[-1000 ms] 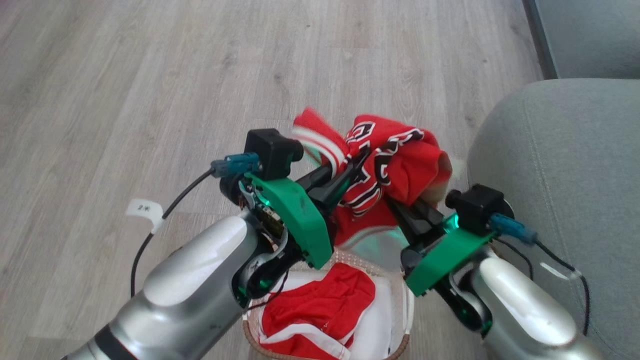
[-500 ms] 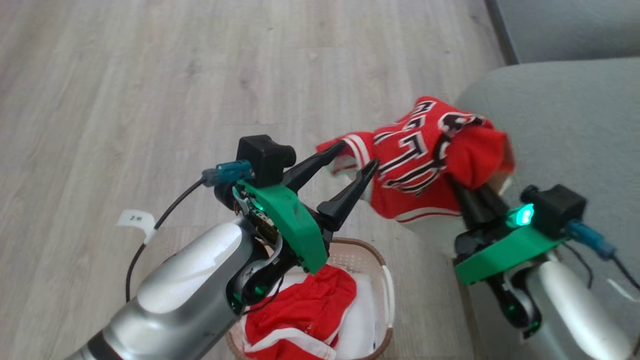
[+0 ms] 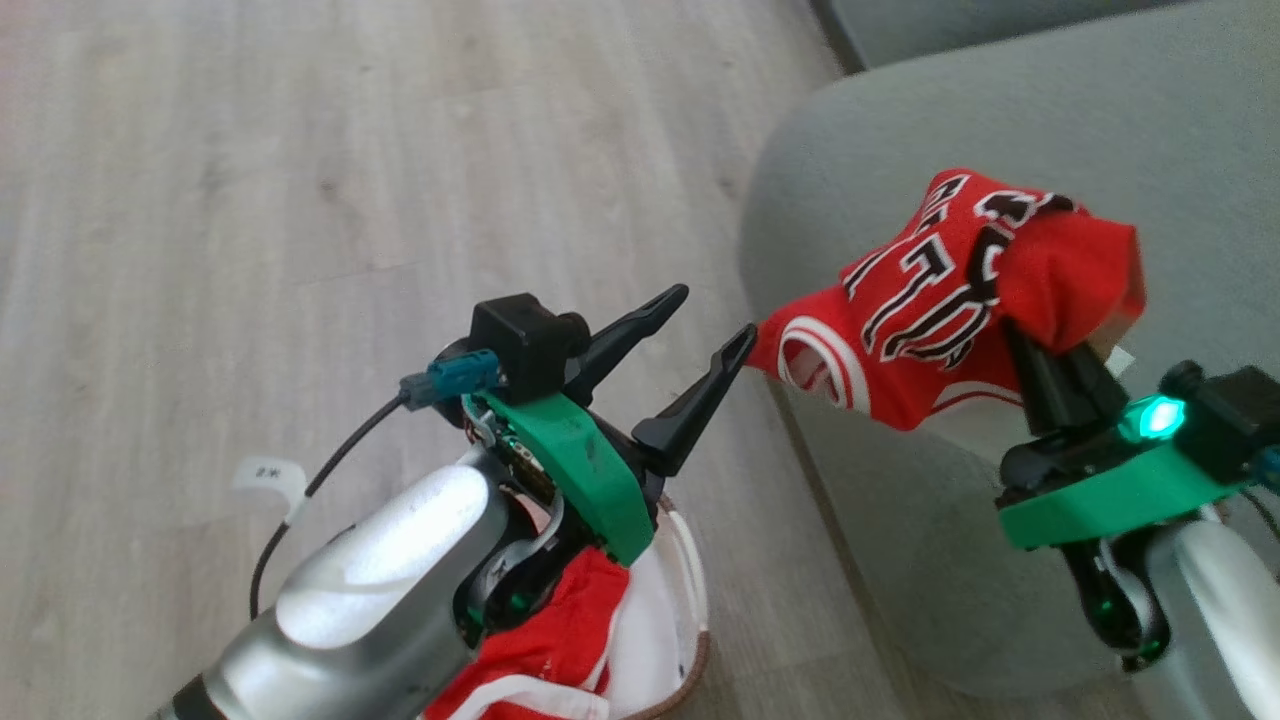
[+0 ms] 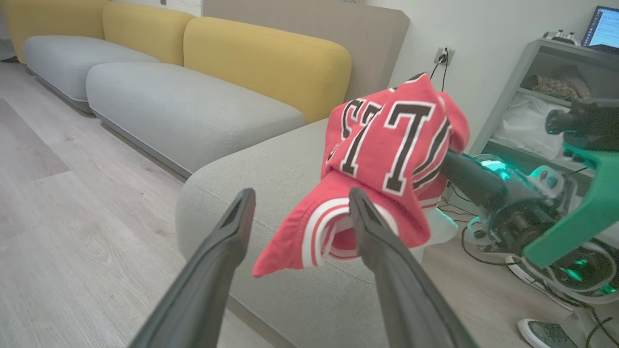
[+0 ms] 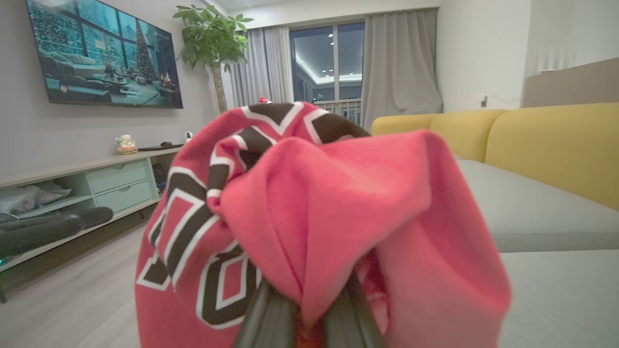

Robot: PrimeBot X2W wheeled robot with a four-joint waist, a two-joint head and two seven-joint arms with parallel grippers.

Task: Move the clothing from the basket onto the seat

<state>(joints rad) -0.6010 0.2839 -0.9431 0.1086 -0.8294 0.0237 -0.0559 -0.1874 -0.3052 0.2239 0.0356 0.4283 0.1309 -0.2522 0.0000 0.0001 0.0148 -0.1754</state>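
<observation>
The jersey (image 3: 930, 310) is hanging in the air at the right centre of the head view. It is bunching over the rounded front corner of the seat (image 3: 900, 120) and is not yet resting on it. The right gripper (image 3: 1020, 345) is pinching a thick fold of it from below, with its fingers pressed together and their tips buried in the cloth. The left gripper (image 3: 714, 312) is standing spread and empty at frame centre, and its nearer fingertip is sitting close to the jersey's striped armhole.

That closeness is probably the main risk. If the right arm carries on and the loop of trim catches on that fingertip, the cloth could be dragged out of the pinch. Letting go here could also be a mistake, because part of the garment is hanging close to the cushion's curved edge and could slide to the floor (image 3: 300, 200). The grip is only taking a fold, so limp fabric may be creeping loose.

The jersey looks soft and floppy, with bold black letters outlined in white. The shorts (image 3: 540, 660) are lying crumpled in the basket (image 3: 690, 590) at the bottom centre, half hidden by the left forearm. The basket is showing a hard white wall and a brown woven-look rim. The seat is looking like firm, matte grey-green upholstery. The floor is showing pale wood-grain planks.
</observation>
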